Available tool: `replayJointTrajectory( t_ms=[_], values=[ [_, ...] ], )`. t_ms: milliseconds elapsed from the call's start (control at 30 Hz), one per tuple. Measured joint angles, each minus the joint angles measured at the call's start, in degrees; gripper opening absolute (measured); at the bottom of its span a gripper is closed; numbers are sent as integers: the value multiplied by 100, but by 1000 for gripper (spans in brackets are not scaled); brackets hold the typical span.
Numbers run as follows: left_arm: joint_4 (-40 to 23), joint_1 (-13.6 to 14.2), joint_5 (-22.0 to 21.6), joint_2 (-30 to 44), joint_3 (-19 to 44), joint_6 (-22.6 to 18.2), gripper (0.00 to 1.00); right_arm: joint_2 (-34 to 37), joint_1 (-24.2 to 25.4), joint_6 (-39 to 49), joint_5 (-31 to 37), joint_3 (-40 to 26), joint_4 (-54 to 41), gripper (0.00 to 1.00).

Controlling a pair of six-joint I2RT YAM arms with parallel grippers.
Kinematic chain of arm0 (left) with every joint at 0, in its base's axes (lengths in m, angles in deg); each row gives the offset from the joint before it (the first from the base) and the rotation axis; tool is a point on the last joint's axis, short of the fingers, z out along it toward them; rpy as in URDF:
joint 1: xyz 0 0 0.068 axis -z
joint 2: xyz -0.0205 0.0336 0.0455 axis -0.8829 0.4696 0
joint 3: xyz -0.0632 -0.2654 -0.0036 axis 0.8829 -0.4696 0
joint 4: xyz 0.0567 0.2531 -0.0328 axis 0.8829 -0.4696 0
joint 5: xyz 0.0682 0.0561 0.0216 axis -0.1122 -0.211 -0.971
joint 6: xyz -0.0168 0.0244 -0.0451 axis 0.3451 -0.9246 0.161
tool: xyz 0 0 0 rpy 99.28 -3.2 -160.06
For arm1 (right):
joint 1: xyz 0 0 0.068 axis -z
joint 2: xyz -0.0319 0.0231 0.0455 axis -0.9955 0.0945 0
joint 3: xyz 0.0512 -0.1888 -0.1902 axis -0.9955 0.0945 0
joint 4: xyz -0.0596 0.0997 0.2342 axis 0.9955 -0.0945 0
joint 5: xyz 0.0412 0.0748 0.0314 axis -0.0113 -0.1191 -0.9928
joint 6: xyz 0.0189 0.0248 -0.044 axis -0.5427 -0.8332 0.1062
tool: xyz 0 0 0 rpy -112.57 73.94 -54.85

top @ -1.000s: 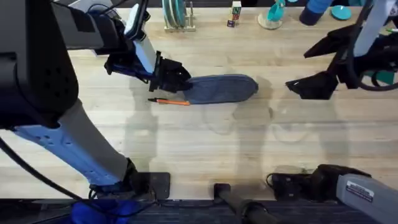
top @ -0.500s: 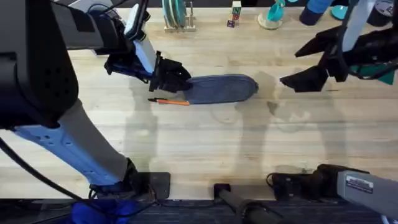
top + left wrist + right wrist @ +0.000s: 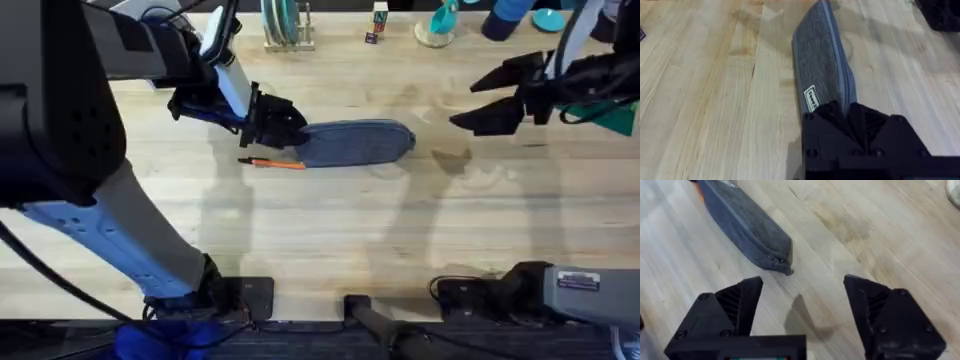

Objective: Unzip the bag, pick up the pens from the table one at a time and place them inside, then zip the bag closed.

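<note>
Overhead: your left gripper (image 3: 285, 128) is clamped on the bag (image 3: 360, 142) at its near end, likely anchoring it for unzipping. Right gripper (image 3: 490, 100): spread wide, unladen, hovering apart beyond the bag's far end; one pen (image 3: 272, 162) lies on the table (image 3: 330, 230) just beside the bag.

Seen from above the arms' bases, the overhead camera looks down and forward across the table (image 3: 330, 240), taking in both arms from some distance, with shelf clutter along the far edge. The left wrist camera rides low and close behind the left gripper (image 3: 852, 112), facing along the length of the bag (image 3: 822, 65) toward its far end. The right wrist camera hangs higher, looking down past the right gripper (image 3: 802, 305) at the bag's (image 3: 745, 222) rounded end from nearby. All three views share the bag (image 3: 355, 142) and the planks around it; both wrist views face it from opposite ends.
</note>
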Motion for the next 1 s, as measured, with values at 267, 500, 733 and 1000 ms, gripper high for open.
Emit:
replayJointTrajectory(
  t_ms=[267,500,733,1000],
  values=[
    [0,0,0,0,0,0,42,479,68,41,-166,-2,66,995],
    [20,0,0,0,0,0,42,763,66,39,-197,-2,79,994],
    [20,0,0,0,0,0,42,763,39,39,-199,-2,72,991],
    [20,0,0,0,0,1,42,803,-113,41,-215,-9,75,992]
  ],
)
